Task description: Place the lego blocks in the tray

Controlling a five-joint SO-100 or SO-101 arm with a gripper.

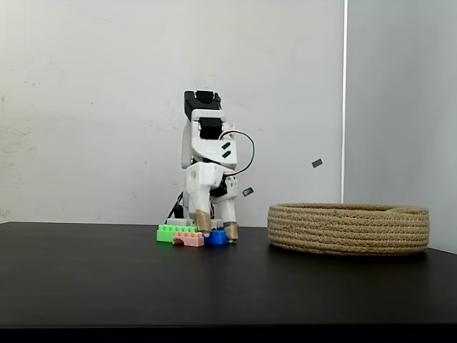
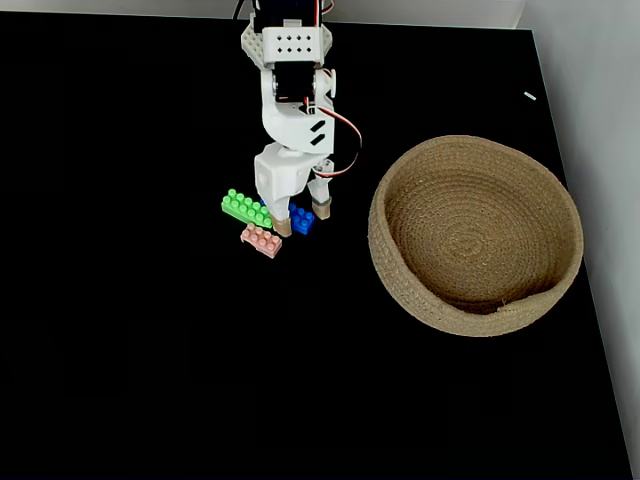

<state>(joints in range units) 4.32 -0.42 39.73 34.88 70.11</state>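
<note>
White arm, tan-tipped end effector

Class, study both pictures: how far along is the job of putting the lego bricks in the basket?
Done: nothing; the basket holds no bricks. In hand: the gripper is down with its jaws open on either side of the blue brick. Left: lifting the blue one, then the green brick and pink brick, both on the table.

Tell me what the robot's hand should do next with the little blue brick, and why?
Probably close the hand on the short blue studded brick. Seen from above, the two tan fingertips sit either side of it, low at the black table, with the jaws apart. The round coiled-rope basket holds no bricks yet, so gripping comes first.
</note>
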